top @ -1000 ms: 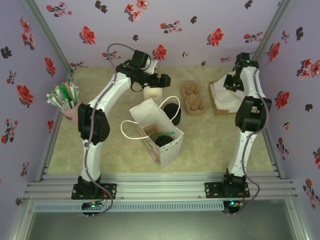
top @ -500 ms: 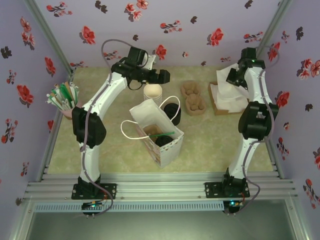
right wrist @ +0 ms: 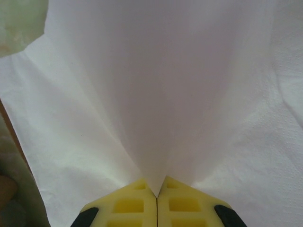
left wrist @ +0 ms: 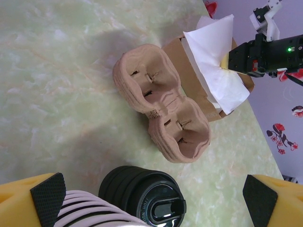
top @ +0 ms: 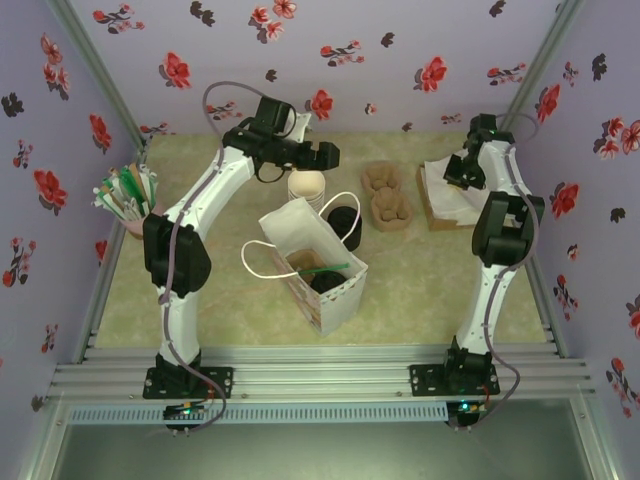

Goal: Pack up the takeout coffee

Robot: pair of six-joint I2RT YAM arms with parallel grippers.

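Napkin (right wrist: 156, 94) pinched in clenched R gripper (right wrist: 156, 191), prob for bag (top: 295, 225). L gripper (left wrist: 154, 198) wide open, empty, parked over cup stack (left wrist: 128, 184)

The pale green marbled surface (left wrist: 57, 71) looked smooth, with a faint sheen. The brown moulded-pulp cup carrier (left wrist: 161, 109) was rough, fibrous and matt. To its right, the flat brown cardboard box (left wrist: 189, 80) was dull. The white paper napkin (right wrist: 156, 94) on it was soft, creased and finely dimpled. The squat black stack of plastic lids (left wrist: 142, 201) was ribbed and glossy. The left jaws were smooth yellow plastic with matt black rubbery pads (left wrist: 47, 198).
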